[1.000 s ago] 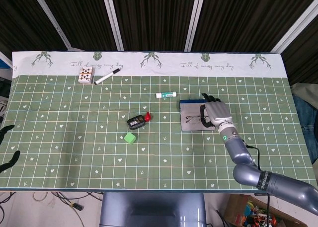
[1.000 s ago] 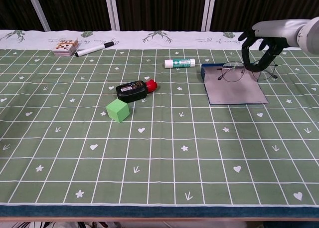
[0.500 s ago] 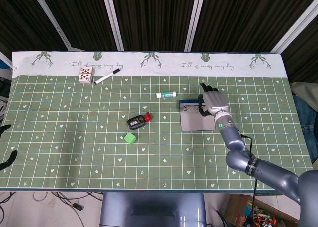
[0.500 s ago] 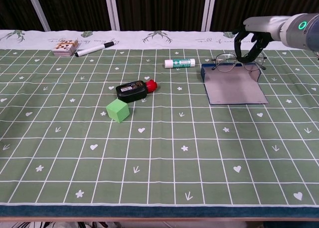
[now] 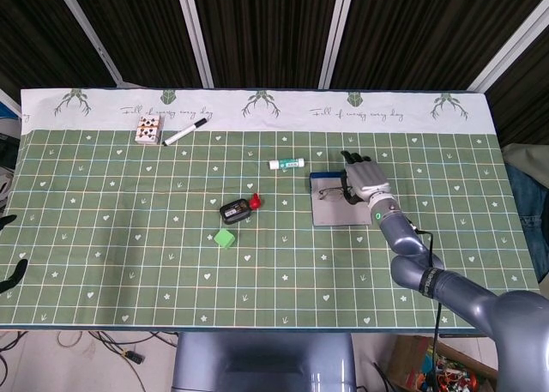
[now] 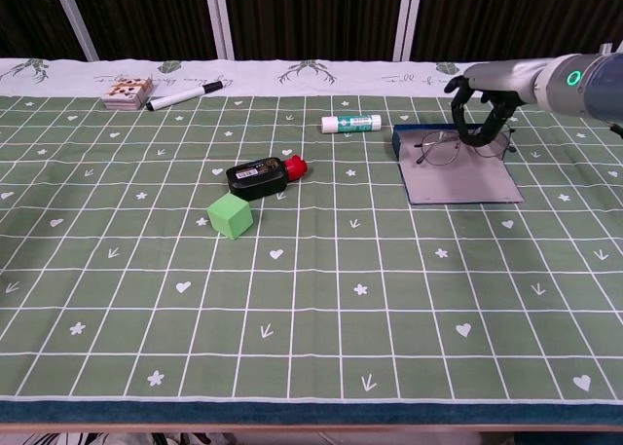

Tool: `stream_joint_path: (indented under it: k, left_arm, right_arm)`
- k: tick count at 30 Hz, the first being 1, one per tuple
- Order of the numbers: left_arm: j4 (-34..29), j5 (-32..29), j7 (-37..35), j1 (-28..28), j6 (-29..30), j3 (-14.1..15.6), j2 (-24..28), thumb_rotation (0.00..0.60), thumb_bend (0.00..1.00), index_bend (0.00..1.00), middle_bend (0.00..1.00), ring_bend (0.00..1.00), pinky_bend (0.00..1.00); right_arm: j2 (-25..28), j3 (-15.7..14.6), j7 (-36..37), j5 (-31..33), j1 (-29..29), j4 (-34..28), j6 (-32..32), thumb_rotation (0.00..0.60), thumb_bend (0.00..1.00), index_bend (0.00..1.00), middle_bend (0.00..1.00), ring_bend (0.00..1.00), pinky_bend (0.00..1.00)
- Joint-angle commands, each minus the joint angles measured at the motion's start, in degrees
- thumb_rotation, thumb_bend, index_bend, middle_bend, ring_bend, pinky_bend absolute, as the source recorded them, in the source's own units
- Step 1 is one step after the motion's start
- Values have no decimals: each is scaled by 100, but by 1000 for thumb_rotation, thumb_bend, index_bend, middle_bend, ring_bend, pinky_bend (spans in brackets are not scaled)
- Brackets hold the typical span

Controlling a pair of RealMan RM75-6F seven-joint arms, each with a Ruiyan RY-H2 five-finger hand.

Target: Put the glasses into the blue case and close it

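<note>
The blue case (image 5: 339,210) (image 6: 462,177) lies open and flat on the green cloth, right of centre. The thin-framed glasses (image 5: 329,192) (image 6: 437,151) hang just above its far part, clear of the raised blue back rim. My right hand (image 5: 362,176) (image 6: 483,109) hangs over their right end, and its dark fingers curl down around the frame and still pinch it. Of my left hand (image 5: 10,273), only dark fingertips show at the left edge of the head view, spread apart and holding nothing.
A glue stick (image 5: 286,164) (image 6: 351,124) lies just left of the case. Further left are a black device with a red cap (image 6: 264,175), a green cube (image 6: 230,215), a marker (image 6: 182,96) and a small card box (image 6: 128,92).
My right hand carried the glasses from over the case's right side to its back rim, then lowered them towards the far part of the case. The left hand barely moved.
</note>
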Motion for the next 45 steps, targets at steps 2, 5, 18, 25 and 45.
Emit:
stream_joint_path:
  k: [2,5,18,25,45]
  left_arm:
    - [-2,0,23,4,8,0,-2,600,317,180,0,0,0]
    - [-3,-14,40,7,14,-7,-6,600,317,180,0,0,0]
    - [14,-55,102,-5,-16,-18,-33,600,317,180,0,0,0]
    - [11,-55,78,-7,-18,-25,-26,600,317,180,0,0,0]
    - [46,-67,-24,-9,-45,-36,7,600,318,180,0,0,0]
  right_arm:
    - [-135,-28,320,-285,32,249,-128,600,549,697,0,80,147]
    - [-210,-34,493,-439,56,420,-162,600,549,697,0,80,148]
    - [-420,-7,996,-674,145,986,-375,600,549,697,0,80,148]
    - [-537,36,1111,-639,215,1205,-491,600,550,698,0,80,148]
    - [-614,-37,1078,-679,290,1318,-598,600,549,493,0,64,147]
